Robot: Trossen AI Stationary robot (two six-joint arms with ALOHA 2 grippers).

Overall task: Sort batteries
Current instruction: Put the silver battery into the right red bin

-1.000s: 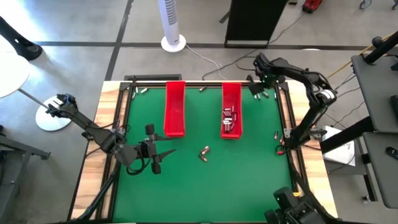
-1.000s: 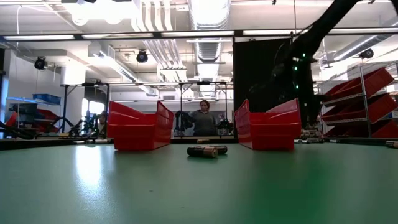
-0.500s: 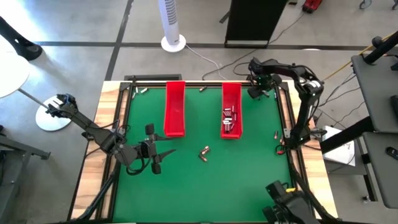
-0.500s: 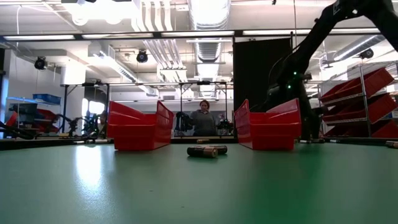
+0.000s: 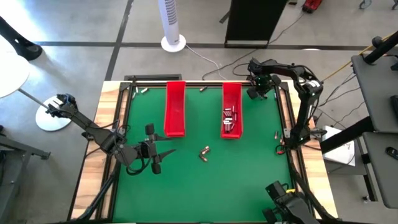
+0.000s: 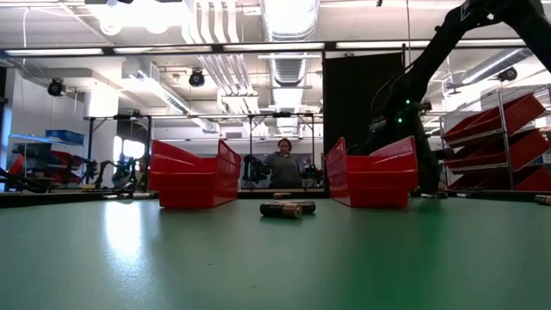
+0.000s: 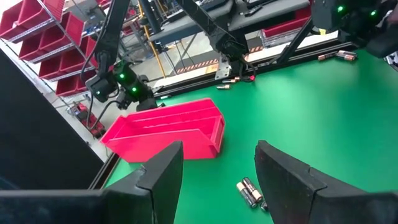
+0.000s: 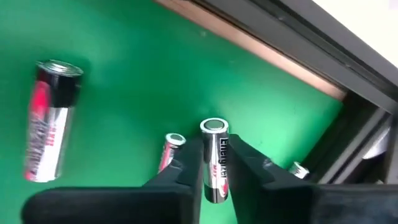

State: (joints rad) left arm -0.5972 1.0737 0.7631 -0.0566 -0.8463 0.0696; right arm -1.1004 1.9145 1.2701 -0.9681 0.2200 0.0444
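Gripping one Energizer battery [image 8: 214, 163] between its fingers, the right gripper [image 5: 257, 88] sits at the table's far right corner, loose batteries [image 8: 51, 119] lying beside it. Step: pick-up made. Next, judged: lift clear, carry to a red tray [image 5: 231, 107]. Left gripper [image 7: 219, 180], open and empty, waits near three batteries [image 5: 204, 152] at mid-table.

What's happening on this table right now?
The right gripper is at the far right corner of the green mat, closed around an upright battery, with more loose batteries lying nearby. The right red tray already holds several batteries; the left red tray looks empty. The left gripper waits open near the mat's left side, and three batteries lie mid-table.
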